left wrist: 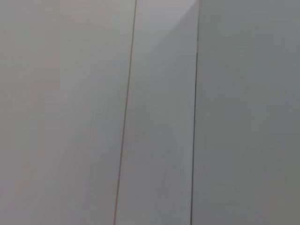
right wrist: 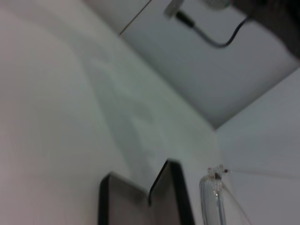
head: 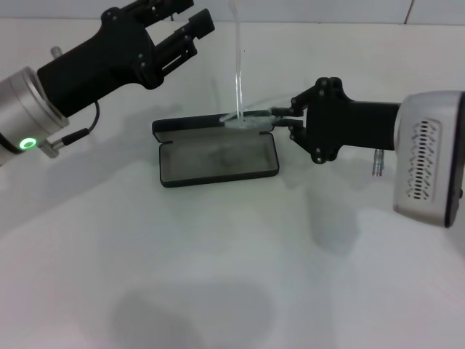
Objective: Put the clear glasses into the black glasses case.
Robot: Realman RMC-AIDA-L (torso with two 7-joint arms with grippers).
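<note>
The clear glasses (head: 245, 118) sit at the back right corner of the black glasses case (head: 218, 153), lens low over the case's rear edge, one thin arm sticking straight up! The case lies open on the white counter (head: 218, 276), grey lining facing up, lid standing along the far side. The right hand (head: 282, 118) reaches in from the right, level with the case's top edge, fingers pressed together on the end of the glasses. From the right wrist view, the case's dark rim (right wrist: 176, 197) shows with the glasses' hinge and curved lens (right wrist: 213, 187) just beside it. Over on the left, the left hand (head: 178, 33) hovers well above and behind the case, fingers spread, holding nothing.
</note>
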